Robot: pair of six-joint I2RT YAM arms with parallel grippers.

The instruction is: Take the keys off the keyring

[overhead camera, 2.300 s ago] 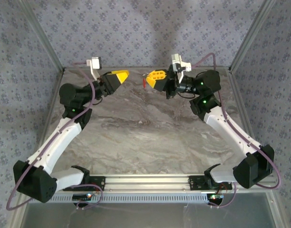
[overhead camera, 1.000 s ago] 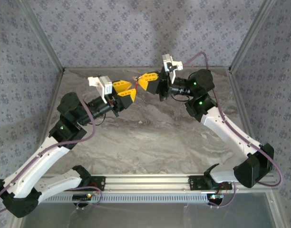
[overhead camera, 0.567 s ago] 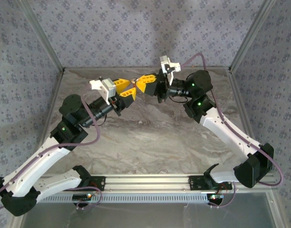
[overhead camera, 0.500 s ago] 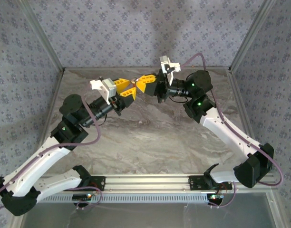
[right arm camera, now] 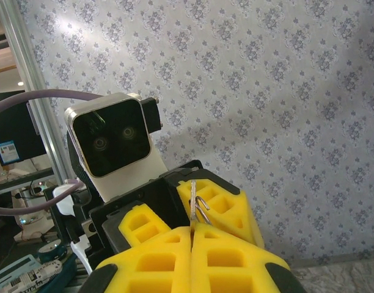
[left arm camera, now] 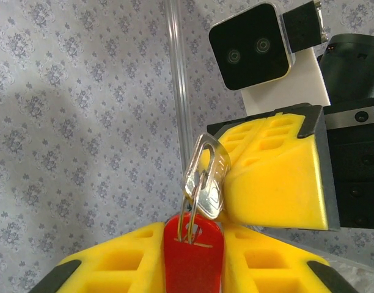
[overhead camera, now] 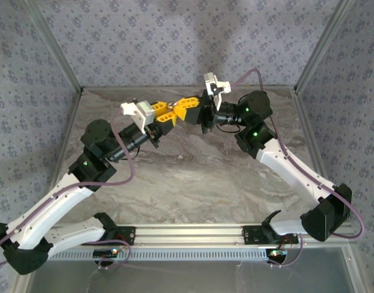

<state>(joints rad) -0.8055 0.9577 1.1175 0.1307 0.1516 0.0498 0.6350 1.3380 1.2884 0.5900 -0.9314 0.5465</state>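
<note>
Meeting tip to tip above the far middle of the table (overhead camera: 193, 177), the left fingers (left arm camera: 123, 262) are clamped on the keyring (left arm camera: 192, 253) by its red tag. The right fingers (right arm camera: 227, 259) are pressed together on the silvery key (left arm camera: 206, 177).

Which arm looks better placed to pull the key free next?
Probably left: the left claw pinches the red tag and can draw back, while the right claw, shut on the silvery key, anchors it.
</note>
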